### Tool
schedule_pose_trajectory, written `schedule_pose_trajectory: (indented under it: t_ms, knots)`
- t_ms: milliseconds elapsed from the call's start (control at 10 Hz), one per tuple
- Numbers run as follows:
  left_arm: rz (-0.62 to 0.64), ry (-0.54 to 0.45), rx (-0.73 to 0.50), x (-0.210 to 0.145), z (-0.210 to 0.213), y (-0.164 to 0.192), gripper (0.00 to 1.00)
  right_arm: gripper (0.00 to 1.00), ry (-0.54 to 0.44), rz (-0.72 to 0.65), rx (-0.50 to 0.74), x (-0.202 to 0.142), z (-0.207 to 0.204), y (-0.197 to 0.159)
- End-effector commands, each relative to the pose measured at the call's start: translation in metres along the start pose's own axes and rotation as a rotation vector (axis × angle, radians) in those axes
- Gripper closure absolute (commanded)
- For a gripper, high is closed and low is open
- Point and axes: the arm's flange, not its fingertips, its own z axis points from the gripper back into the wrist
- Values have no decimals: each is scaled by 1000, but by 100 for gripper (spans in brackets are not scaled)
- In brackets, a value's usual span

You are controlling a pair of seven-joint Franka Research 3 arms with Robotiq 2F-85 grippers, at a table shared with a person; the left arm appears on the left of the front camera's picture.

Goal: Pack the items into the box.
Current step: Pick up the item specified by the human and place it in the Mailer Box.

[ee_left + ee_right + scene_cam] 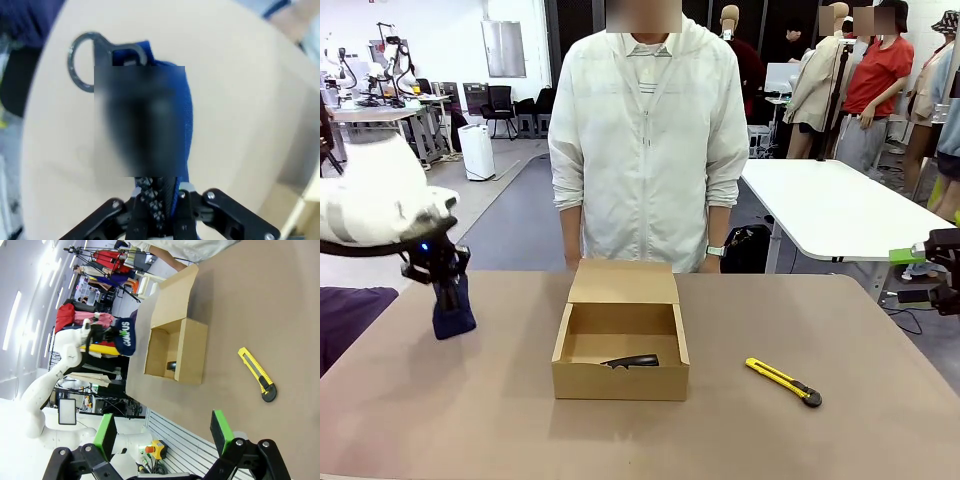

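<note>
My left gripper (443,285) is shut on the top of the navy blue pouch (453,312), which hangs upright over the table's left side, well left of the box. Up close, the pouch (177,115) shows its zip clamped between my left gripper (157,200), with a metal ring (80,60) at its far end. The tan cardboard box (620,378) stands open mid-table with its lid flap (624,283) up at the back. The slim black object (631,361) lies inside on the floor of the box (192,352). My right gripper (162,432) is open and empty, off the table's right edge.
A yellow-and-black utility knife (784,381) lies on the table right of the box. A person in a white jacket (648,140) stands at the far edge just behind the box lid. A dark cloth (350,310) sits at the left edge.
</note>
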Motion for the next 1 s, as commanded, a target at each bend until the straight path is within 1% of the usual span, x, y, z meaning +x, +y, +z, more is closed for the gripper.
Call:
schedule_pose_trajectory:
  t_ms: [0,100,200,300,400,500,900]
  knots:
    - [-243,86,-116,-9,85,29,100,0,5,0,-3,1,2,2]
    - [-373,110,-148,-25,113,38,100,0,5,0,-3,1,2,2]
    - [-476,99,-176,-47,133,50,100,0,5,0,-3,1,2,2]
    - [-555,78,-191,-65,144,61,100,0,5,0,-3,1,2,2]
    - [-327,-63,-91,-72,143,69,100,0,5,0,-3,1,2,2]
    - [-486,85,-176,-51,151,38,100,0,5,0,-3,1,2,2]
    - [-486,85,-176,-51,151,38,100,0,5,0,-3,1,2,2]
